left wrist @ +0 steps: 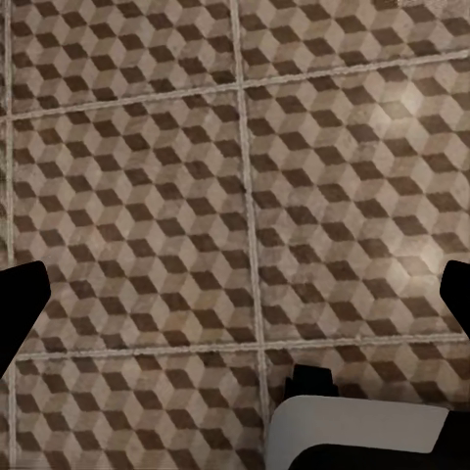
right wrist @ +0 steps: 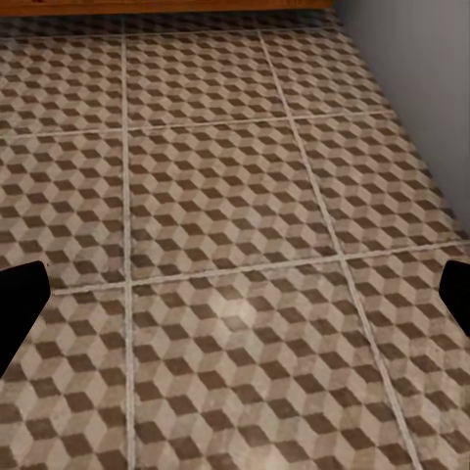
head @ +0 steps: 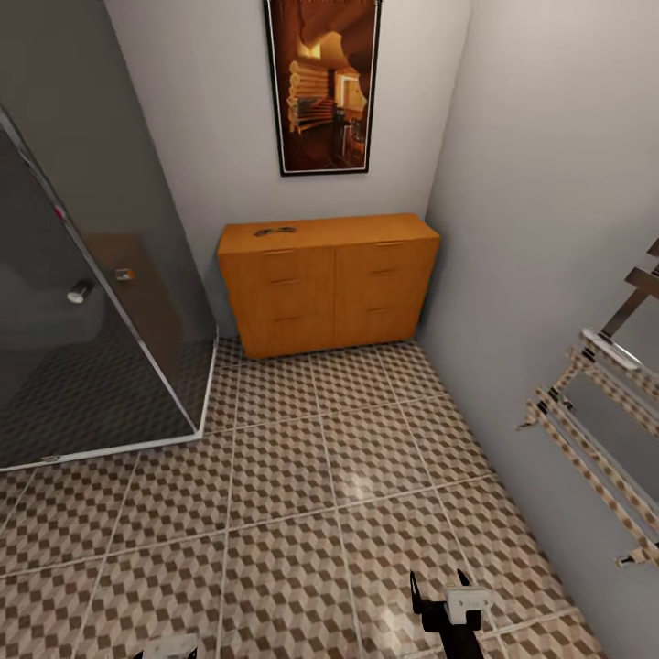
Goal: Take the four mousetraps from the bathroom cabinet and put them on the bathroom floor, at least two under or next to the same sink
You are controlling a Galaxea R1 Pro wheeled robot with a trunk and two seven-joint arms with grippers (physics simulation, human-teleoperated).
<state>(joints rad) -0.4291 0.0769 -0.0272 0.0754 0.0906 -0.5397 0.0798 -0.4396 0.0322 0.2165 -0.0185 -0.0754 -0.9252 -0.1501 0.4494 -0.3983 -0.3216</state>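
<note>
Two small dark flat objects, likely mousetraps point(head: 275, 232), lie on the flat top of the cabinet point(head: 329, 284) near its left end; they are too small to make out in detail. The cabinet is low, wide and orange-brown, with drawer fronts and slim bar handles, all drawers closed. It stands against the far white wall, its right end close to the right-hand wall.

Above the cabinet hangs a tall framed picture point(head: 322, 84) in brown and orange tones. To the cabinet's left is a dark glass shower enclosure point(head: 82, 302) with a pale frame and a small round knob on its door. On the right-hand wall a chrome towel rail point(head: 599, 430) with several bars juts into the room.

The bathroom floor point(head: 302, 476) spreads from the cabinet toward the robot: large square tiles printed with a brown, beige and white cube pattern, with pale grout lines.

In the head view the right gripper point(head: 439, 582) sits low above the floor, well apart from the cabinet, with two dark fingers pointing forward, jaws wide and holding nothing. In the left wrist view the left gripper point(left wrist: 235, 294) looks down at the floor tiles, its dark fingertips point(left wrist: 20, 304) at opposite edges of the picture, jaws wide and holding nothing.
</note>
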